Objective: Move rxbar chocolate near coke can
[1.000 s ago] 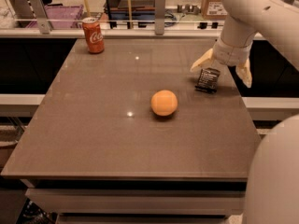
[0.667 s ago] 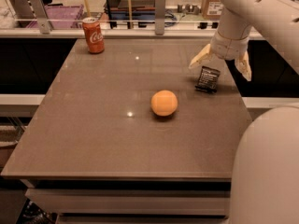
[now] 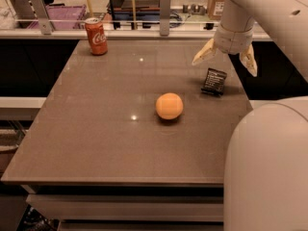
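Hovering above the rxbar chocolate (image 3: pixel 214 81), the gripper (image 3: pixel 224 67) shows fingers (image 3: pixel 204 54) wide, arm cropped

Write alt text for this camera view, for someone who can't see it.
A white robot arm's open gripper hovers just above the rxbar chocolate, a small black bar resting near the right edge of a brown table. The coke can stands at the far left corner, and an orange sits near the middle.
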Action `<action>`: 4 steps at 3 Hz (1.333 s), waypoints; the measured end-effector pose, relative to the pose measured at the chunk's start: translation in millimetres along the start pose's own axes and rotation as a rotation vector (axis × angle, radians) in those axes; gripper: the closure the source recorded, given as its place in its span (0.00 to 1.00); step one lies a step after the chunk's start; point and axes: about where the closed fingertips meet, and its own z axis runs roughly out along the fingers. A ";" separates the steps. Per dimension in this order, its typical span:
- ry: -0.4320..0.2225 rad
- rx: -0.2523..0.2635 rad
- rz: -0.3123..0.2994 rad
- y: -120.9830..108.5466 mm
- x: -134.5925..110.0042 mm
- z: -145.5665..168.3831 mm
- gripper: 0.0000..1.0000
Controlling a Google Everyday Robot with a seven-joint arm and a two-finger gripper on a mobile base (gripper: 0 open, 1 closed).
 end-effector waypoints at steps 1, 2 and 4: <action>-0.012 -0.020 -0.003 7.9 -3.1 -2.7 0.00; -0.012 -0.045 0.001 14.6 -2.2 -0.8 0.00; 0.012 -0.084 -0.004 27.5 5.0 7.8 0.00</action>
